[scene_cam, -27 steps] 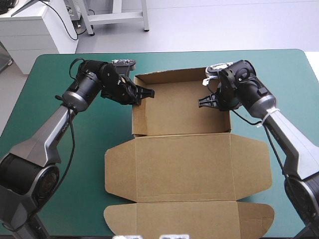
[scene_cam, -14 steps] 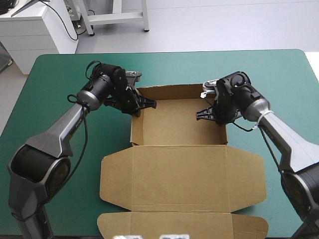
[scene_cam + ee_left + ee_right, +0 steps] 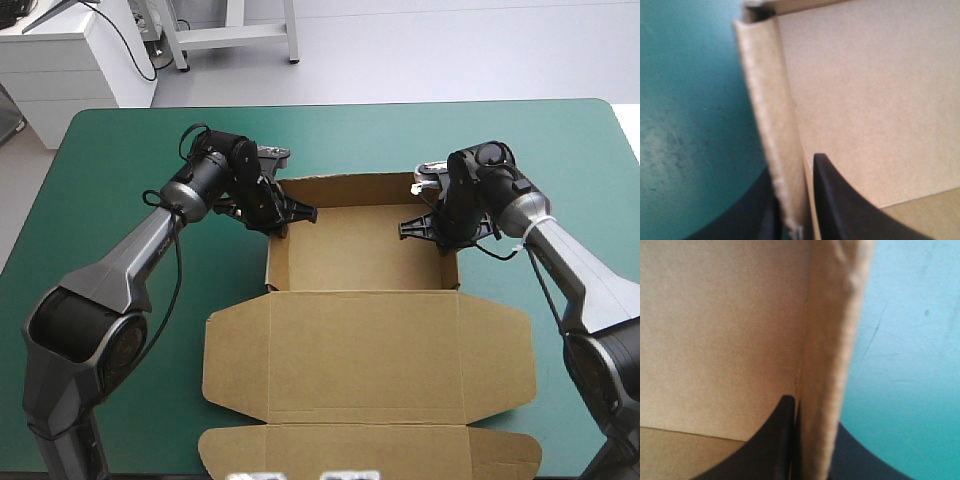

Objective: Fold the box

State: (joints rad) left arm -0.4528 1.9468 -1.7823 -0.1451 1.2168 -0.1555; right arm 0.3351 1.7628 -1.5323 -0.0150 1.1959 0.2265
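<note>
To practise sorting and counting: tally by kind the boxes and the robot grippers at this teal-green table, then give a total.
Brown box: 1
Black grippers: 2 (left gripper, right gripper, each opening around a side wall of the box)
Total: 3

The box [image 3: 365, 345] is a cut sheet of brown board lying open around the middle of the teal-green bench [image 3: 110, 150], roughly square to its edges. The half toward the far edge is made up into a shallow open tray, with the back wall and both side walls standing upright and the floor bare inside. From the tray's near rim the lid lies flat toward the near edge. It is a wide panel with a rounded flap out to each side and a long tuck flap beyond it, almost at the near edge. The tray's left wall [image 3: 772, 125] sits between the opening fingers of the left gripper [image 3: 290, 212], the right wall [image 3: 832, 350] between those of the right gripper [image 3: 420, 228].
</note>
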